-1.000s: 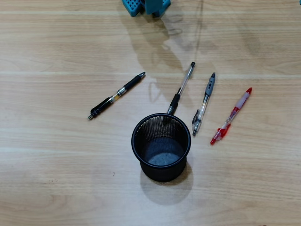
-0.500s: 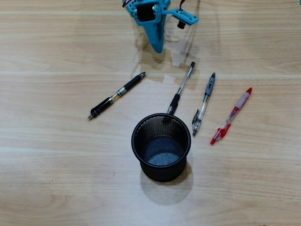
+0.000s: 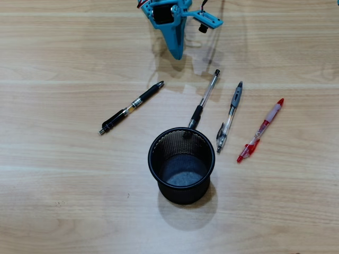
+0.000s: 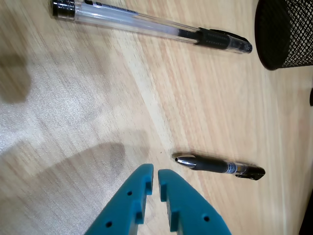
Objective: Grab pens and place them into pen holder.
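Note:
Several pens lie on the wooden table around the black mesh pen holder. The black pen lies to its upper left, a clear pen with a black sleeve touches its rim, a grey-sleeved clear pen and a red pen lie to the right. My teal gripper hangs at the top, shut and empty, above the table between the black pen and the clear pen. In the wrist view the gripper points at the table left of the black pen; the clear pen and pen holder show above.
A black cable runs from the arm's base at the top edge. Bare wood surrounds the pens on all sides.
Over the last second the gripper came down into the overhead view from the top edge and now holds still. The pens and holder have not moved.

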Robot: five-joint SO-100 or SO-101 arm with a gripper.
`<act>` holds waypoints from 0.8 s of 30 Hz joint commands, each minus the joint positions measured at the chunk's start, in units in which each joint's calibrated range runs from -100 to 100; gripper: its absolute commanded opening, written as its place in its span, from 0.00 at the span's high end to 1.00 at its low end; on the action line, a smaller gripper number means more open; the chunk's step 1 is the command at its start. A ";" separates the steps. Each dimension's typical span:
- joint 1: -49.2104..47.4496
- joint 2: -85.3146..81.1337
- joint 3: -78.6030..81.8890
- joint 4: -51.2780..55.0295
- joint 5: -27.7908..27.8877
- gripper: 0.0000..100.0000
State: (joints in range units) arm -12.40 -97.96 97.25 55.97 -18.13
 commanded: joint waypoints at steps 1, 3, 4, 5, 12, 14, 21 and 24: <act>0.74 -0.52 0.32 0.12 -0.34 0.98; 0.74 -0.52 0.32 0.12 -0.34 0.98; 0.74 -0.52 0.32 0.12 -0.34 0.98; 0.74 -0.52 0.32 0.12 -0.34 0.98; 1.01 -0.52 0.32 0.12 -0.39 0.98; 1.01 -0.52 0.32 0.12 -0.39 0.98; 1.19 -0.52 0.32 0.12 -0.39 0.98; 1.19 -0.52 0.32 0.12 -0.39 0.98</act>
State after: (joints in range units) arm -11.86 -97.96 97.34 55.97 -18.13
